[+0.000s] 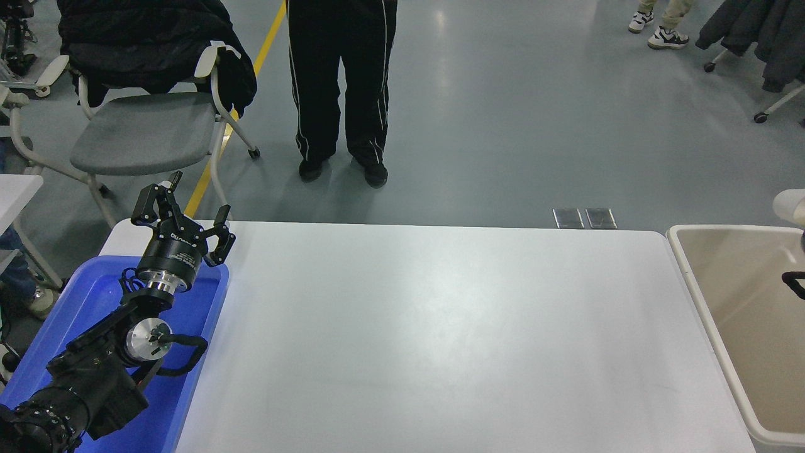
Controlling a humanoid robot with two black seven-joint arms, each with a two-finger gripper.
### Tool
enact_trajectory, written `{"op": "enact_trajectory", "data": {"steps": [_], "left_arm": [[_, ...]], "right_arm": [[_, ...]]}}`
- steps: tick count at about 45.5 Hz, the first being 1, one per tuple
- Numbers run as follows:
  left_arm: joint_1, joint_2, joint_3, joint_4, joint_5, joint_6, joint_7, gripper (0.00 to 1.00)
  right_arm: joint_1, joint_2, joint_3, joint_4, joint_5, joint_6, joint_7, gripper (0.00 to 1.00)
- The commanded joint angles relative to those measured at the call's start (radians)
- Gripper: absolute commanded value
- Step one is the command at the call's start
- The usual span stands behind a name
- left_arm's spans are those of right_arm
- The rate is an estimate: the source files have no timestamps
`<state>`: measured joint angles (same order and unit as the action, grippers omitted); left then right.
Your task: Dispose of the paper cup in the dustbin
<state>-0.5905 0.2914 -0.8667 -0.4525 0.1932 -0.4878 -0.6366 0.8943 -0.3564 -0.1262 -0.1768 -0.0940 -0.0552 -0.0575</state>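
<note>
The white paper cup [790,205] shows only in part at the picture's right edge, above the far rim of the beige dustbin [704,296], which stands against the table's right end. A small black part of my right arm [795,283] pokes in at the right edge over the bin. Its gripper is cut off by the frame, so I cannot tell how the cup is held. My left gripper [183,211] is open and empty, parked over the blue tray at the lower left.
The bright blue tray [201,327] sits on the white table's [440,327] left end under the left arm. A person in black trousers [343,94] stands beyond the far edge. A grey chair [144,132] stands at the far left.
</note>
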Motion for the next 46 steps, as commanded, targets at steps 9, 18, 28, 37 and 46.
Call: {"op": "enact_trajectory", "data": {"steps": [9, 18, 28, 37, 46], "left_arm": [[0.0, 0.0, 0.0, 0.0, 0.0, 0.0, 0.0, 1.0], [0.0, 0.0, 0.0, 0.0, 0.0, 0.0, 0.0, 1.0], [0.0, 0.0, 0.0, 0.0, 0.0, 0.0, 0.0, 1.0], [0.0, 0.0, 0.0, 0.0, 0.0, 0.0, 0.0, 1.0], [0.0, 0.0, 0.0, 0.0, 0.0, 0.0, 0.0, 1.0]], "right_arm": [[-0.179, 0.027, 0.034, 0.013, -0.007, -0.026, -0.013, 0.0], [-0.199, 0.047, 0.034, 0.014, 0.002, -0.028, -0.013, 0.0], [-0.193, 0.05, 0.036, 0.026, -0.003, -0.028, -0.013, 0.0], [-0.193, 0.053, 0.02, 0.028, -0.006, -0.032, -0.007, 0.74], [-0.169, 0.054, 0.019, 0.063, -0.006, -0.018, -0.007, 0.99]]}}
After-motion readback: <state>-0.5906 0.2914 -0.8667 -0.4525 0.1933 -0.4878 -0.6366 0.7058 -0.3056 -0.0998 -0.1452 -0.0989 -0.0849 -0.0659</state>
